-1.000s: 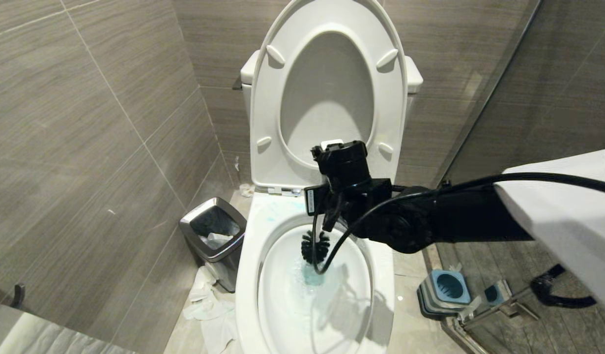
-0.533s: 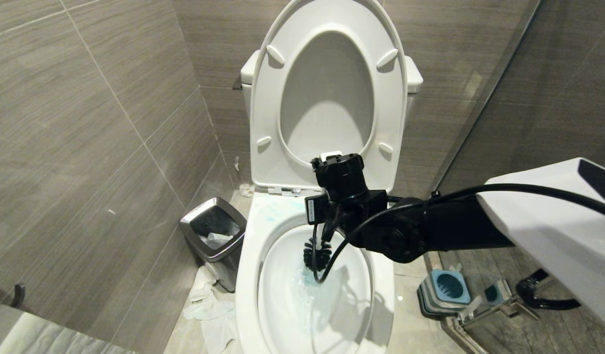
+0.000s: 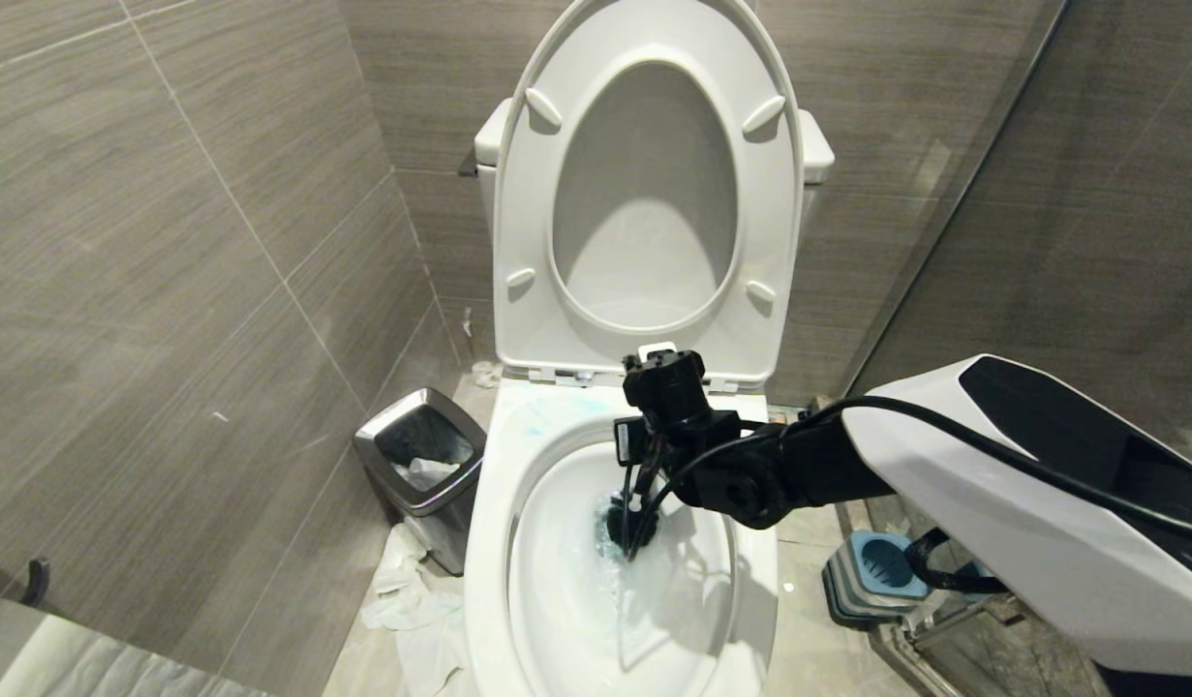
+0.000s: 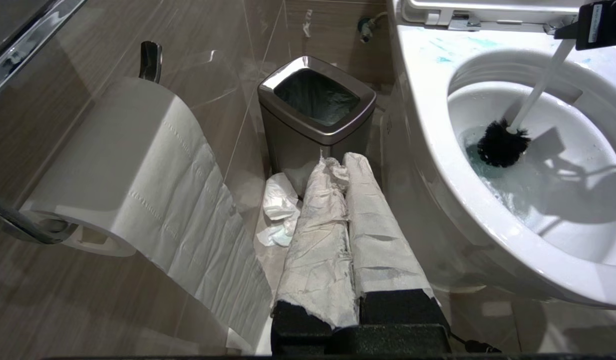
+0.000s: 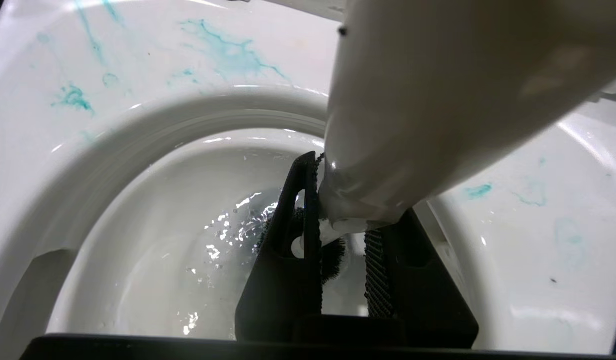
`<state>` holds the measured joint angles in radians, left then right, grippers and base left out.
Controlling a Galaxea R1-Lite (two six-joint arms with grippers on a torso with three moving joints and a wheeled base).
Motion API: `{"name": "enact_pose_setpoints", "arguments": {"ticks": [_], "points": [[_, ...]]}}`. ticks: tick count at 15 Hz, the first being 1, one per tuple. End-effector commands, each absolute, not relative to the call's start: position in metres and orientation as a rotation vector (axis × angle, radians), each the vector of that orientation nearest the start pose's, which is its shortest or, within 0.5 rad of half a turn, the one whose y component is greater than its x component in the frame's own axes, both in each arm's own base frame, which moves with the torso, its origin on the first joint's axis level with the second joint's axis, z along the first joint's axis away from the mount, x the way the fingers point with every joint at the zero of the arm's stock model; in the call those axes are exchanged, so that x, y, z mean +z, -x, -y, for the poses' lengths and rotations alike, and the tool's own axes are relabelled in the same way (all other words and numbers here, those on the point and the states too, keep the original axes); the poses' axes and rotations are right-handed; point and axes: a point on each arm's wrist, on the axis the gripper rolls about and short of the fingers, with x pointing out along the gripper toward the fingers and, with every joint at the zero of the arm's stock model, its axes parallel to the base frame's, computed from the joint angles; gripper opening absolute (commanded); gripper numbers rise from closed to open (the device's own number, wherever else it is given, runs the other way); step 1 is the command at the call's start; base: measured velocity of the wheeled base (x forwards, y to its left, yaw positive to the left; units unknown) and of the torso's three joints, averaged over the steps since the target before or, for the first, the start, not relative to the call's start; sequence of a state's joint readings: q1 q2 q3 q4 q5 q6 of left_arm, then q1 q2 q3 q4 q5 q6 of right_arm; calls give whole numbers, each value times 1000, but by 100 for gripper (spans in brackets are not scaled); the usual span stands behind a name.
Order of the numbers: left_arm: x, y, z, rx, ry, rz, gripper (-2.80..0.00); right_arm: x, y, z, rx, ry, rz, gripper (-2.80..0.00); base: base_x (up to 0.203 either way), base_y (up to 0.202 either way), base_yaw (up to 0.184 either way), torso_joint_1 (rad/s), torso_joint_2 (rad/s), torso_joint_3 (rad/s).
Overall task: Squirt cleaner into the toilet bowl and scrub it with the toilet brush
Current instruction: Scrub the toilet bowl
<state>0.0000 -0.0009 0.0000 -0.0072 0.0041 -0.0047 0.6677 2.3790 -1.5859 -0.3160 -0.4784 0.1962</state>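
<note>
Toilet brush, slim white plastic handle, black bristle head (image 4: 503, 146): pinched in my right pincer (image 5: 340, 235), head dipped in white ceramic toilet bowl (image 3: 489, 542). Advice: press bristles against wall, sweep circles, grip firm.

No text, brand, number or sign can be read anywhere in these views. The only thing that looks like a label is a small white sticker (image 3: 620, 441) on the black wrist housing above the toilet bowl (image 3: 489, 542); it shows again in the left wrist view, and in both its print is too fine to make out. A faint dark mark on the outer side of the bowl, facing the waste bin (image 4: 315, 117), is likewise illegible.
</note>
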Motion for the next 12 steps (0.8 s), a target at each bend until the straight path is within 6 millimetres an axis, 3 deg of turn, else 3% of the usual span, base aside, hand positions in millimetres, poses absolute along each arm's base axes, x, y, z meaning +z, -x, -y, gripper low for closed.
{"name": "enact_pose_setpoints", "arguments": {"ticks": [1,4,8,12], "points": [[75,22,0,5,5,2,-280,112,-377,-286,146,50,-386,-280,0,0,0,0,0,0],[75,22,0,5,5,2,-280,116,-376,-291,158,43,-372,-280,0,0,0,0,0,0],[75,22,0,5,5,2,-280,117,-384,-314,190,14,-323,-280,0,0,0,0,0,0],[75,22,0,5,6,2,-280,107,-352,-354,284,42,-340,-280,0,0,0,0,0,0]]}}
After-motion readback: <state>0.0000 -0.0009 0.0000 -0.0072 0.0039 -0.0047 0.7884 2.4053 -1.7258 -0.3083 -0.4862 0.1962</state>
